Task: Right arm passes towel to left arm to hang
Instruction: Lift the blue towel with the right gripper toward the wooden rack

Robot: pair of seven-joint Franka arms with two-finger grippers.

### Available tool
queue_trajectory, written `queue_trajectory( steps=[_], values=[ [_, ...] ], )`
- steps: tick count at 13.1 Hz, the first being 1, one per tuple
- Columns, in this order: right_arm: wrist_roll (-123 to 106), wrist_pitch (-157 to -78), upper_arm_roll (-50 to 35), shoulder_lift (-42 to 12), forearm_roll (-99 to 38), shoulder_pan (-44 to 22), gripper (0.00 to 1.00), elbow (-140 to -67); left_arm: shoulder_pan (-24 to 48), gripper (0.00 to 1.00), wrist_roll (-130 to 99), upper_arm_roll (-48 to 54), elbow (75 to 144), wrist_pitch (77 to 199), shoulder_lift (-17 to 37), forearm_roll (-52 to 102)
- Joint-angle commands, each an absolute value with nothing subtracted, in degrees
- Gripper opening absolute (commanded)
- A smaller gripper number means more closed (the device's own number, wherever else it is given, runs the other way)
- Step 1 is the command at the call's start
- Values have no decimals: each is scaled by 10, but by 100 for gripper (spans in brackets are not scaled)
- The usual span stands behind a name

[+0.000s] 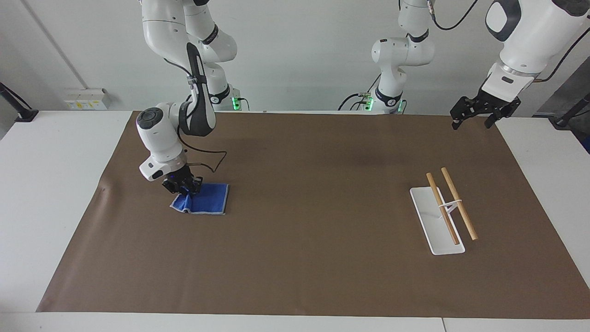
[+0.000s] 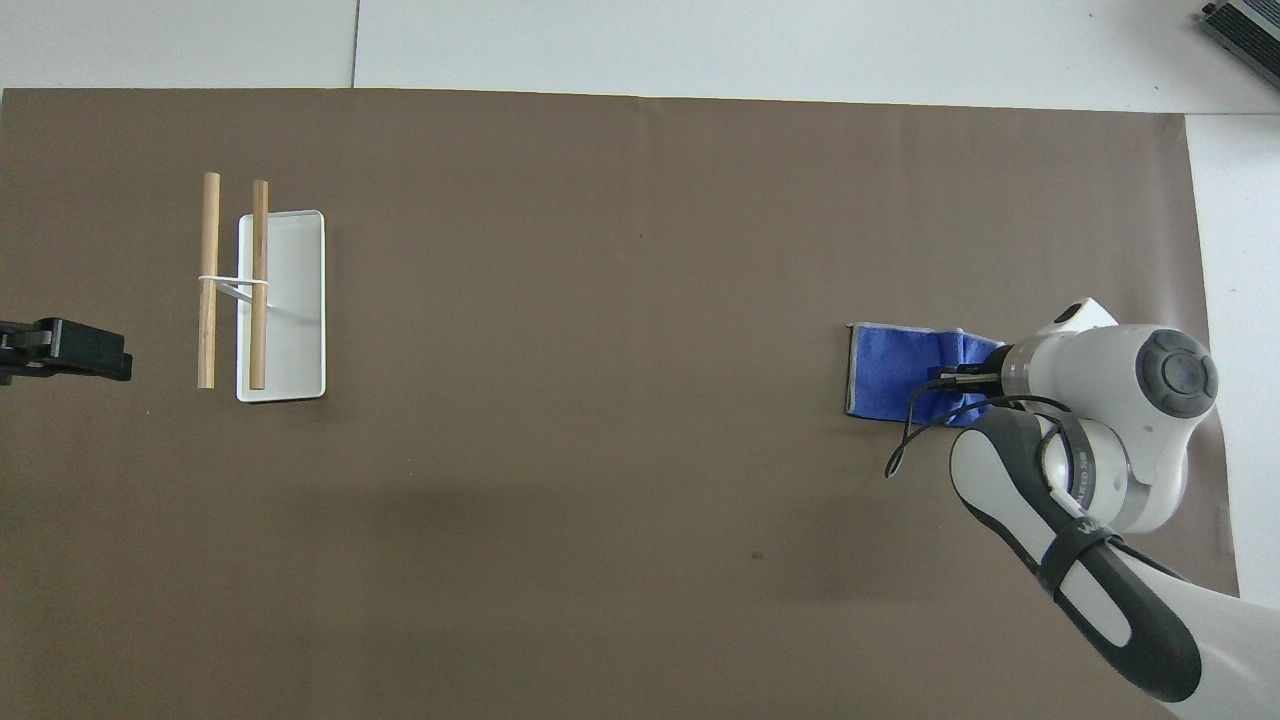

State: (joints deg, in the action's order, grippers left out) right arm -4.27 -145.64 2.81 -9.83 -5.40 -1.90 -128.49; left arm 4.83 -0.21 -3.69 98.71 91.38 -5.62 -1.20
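Observation:
The blue towel (image 1: 205,199) (image 2: 893,371) lies on the brown mat at the right arm's end of the table. One end of it is bunched and lifted. My right gripper (image 1: 183,188) (image 2: 952,378) is shut on that bunched end of the towel, right at the mat. The rest of the towel still rests flat. The left gripper (image 1: 479,116) (image 2: 62,350) hangs open in the air over the mat's edge at the left arm's end, holding nothing; that arm waits.
A white tray (image 1: 427,213) (image 2: 297,300) with two wooden rods (image 1: 458,203) (image 2: 209,280) raised on a thin white stand sits near the left arm's end of the mat. The brown mat (image 1: 313,221) covers most of the white table.

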Motion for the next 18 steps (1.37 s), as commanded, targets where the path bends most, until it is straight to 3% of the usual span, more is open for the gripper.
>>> queue_trajectory(
  steps=[1, 9, 18],
  values=[
    [-59, -1411, 5, -68, -82, -16, 0, -1256, 46, 100, -2, -35, 987, 904, -63, -23],
    [-59, -1367, -55, -55, -248, -17, 0, -1159, 46, 100, -2, -35, 986, 904, -63, -23],
    [-12, -1383, -151, -57, -701, -18, 0, -1129, 48, 100, -3, -33, 986, 904, -63, -23]
  ],
)
